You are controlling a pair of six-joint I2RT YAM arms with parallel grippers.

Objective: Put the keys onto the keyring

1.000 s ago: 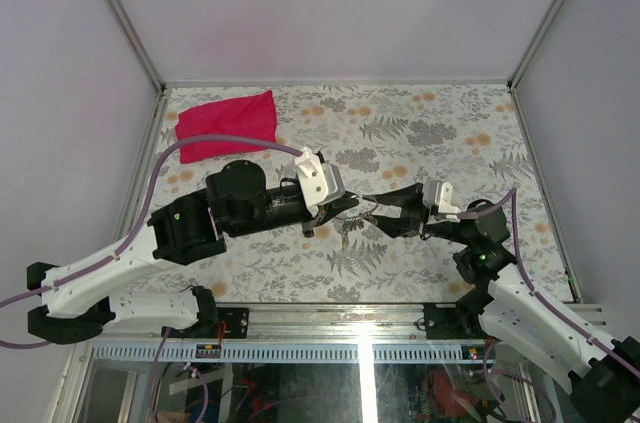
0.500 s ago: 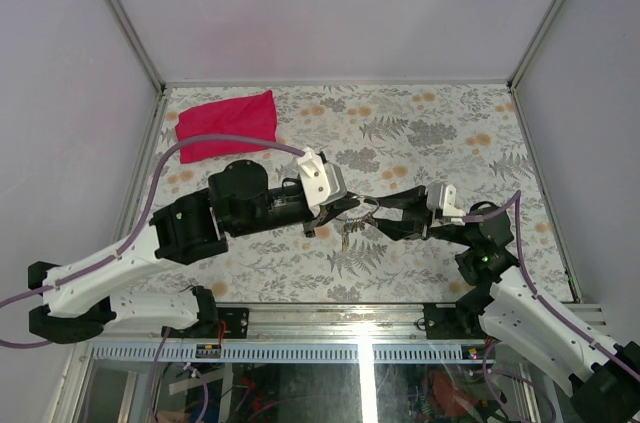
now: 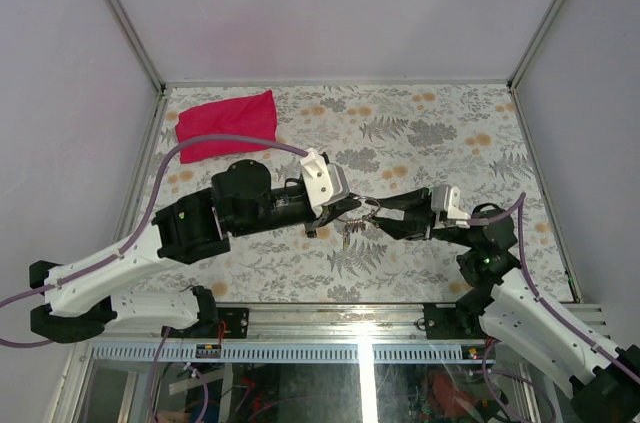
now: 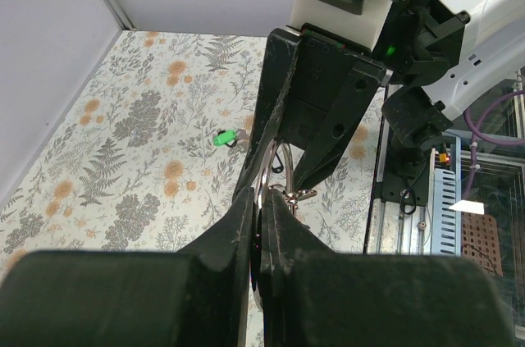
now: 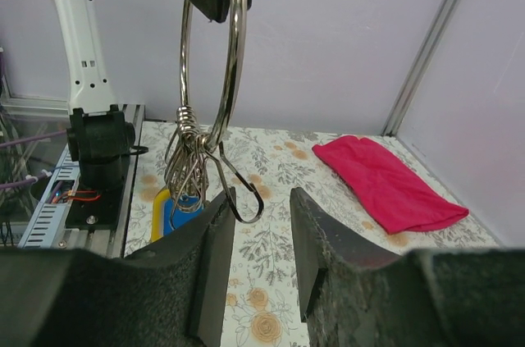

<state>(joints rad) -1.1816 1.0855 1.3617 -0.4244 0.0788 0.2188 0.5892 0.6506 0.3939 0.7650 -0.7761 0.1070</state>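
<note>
While left claw (image 4: 261, 199) clamps shiny wire keyring (image 5: 236, 52), blue/yellow keys (image 5: 175, 209) dangle six o'clock; right claw (image 5: 261, 207) half-open, empty.

The left arm (image 3: 190, 228) stretches rightward, high and nearly level, and the left end effector (image 3: 338, 214) is clamped tight. The right arm (image 3: 520, 305) folds at its elbow and reaches leftward. The right end effector (image 3: 378, 216) meets it tip to tip, its 2 fingers (image 5: 215, 261) parted.

I'm watching grey ferns and orange flowers patterning the worktop (image 3: 420, 133), a crimson cloth (image 3: 228, 123), the silver keyring (image 5: 233, 43), and a green key (image 4: 223, 139).
</note>
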